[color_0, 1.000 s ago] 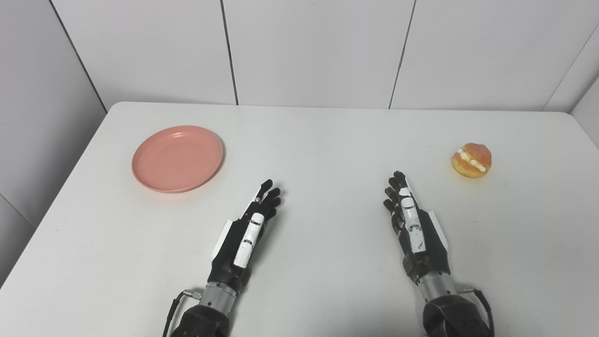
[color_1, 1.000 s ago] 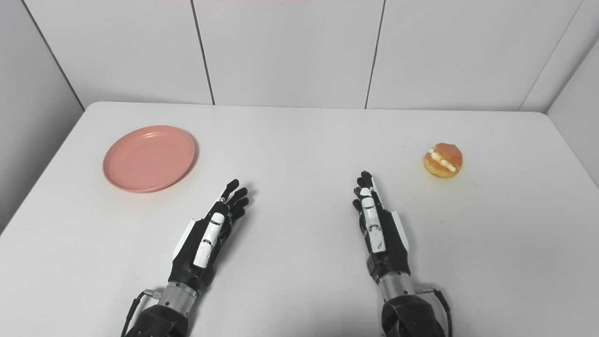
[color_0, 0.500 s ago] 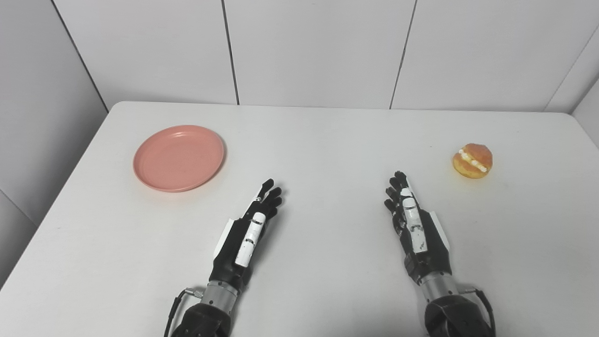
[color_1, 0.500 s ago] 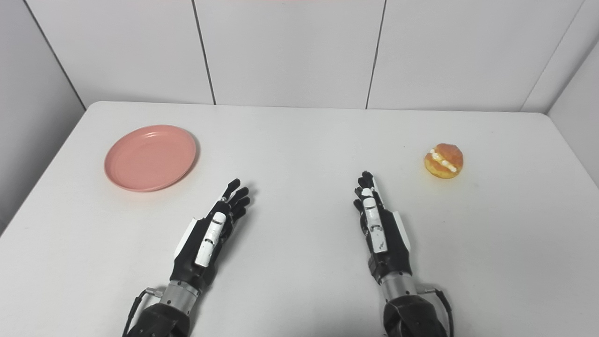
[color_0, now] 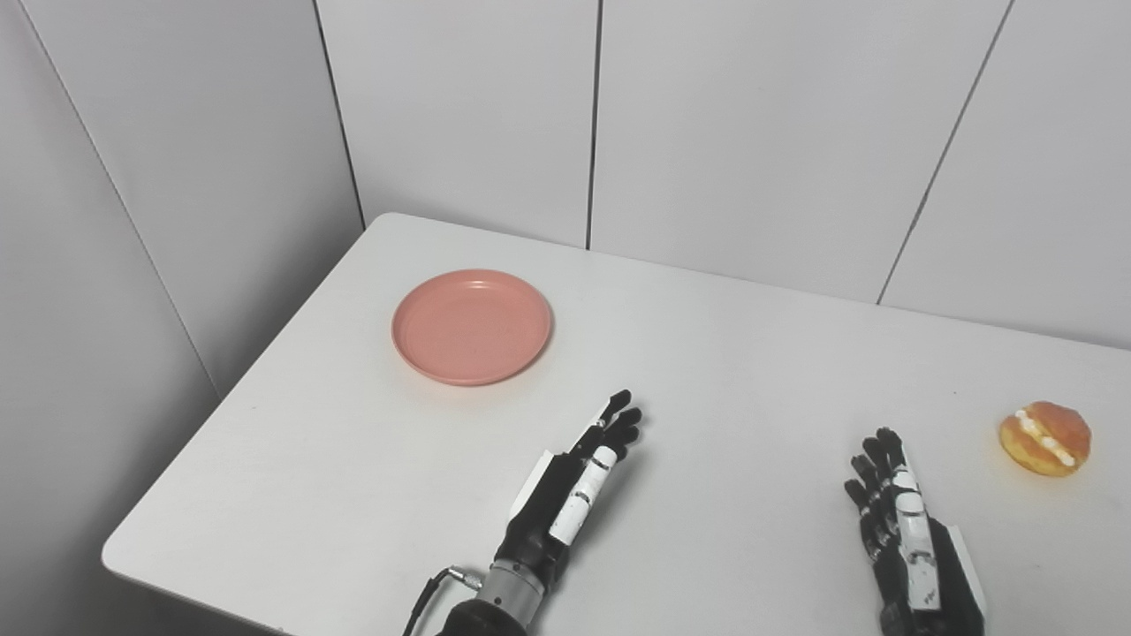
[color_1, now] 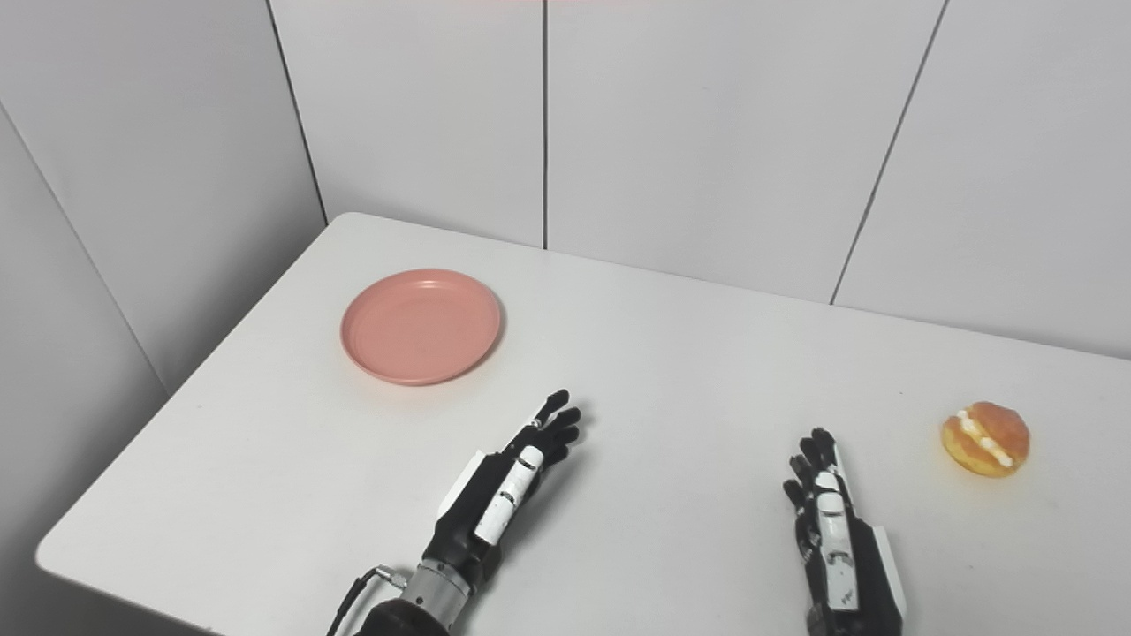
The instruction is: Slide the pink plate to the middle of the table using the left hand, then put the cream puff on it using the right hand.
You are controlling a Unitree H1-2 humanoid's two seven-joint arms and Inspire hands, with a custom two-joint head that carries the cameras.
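Observation:
The pink plate (color_0: 473, 326) lies empty at the table's far left. The cream puff (color_0: 1045, 438), golden with a white cream band, sits near the right side of the table. My left hand (color_0: 574, 484) rests open on the table, fingers stretched toward the plate, a good way short of it. Low at the right, my right hand (color_0: 901, 530) is also open and flat, fingers pointing forward, with the cream puff off to its right and apart from it.
The white table (color_0: 733, 353) has its left edge and near-left corner in view, with a drop beyond. Grey wall panels (color_0: 601, 124) stand right behind the table's far edge.
The whole picture has shifted: the camera has turned left and tilted, so plate, puff and hands all sit further right and lower. Neither hand has visibly moved on the table.

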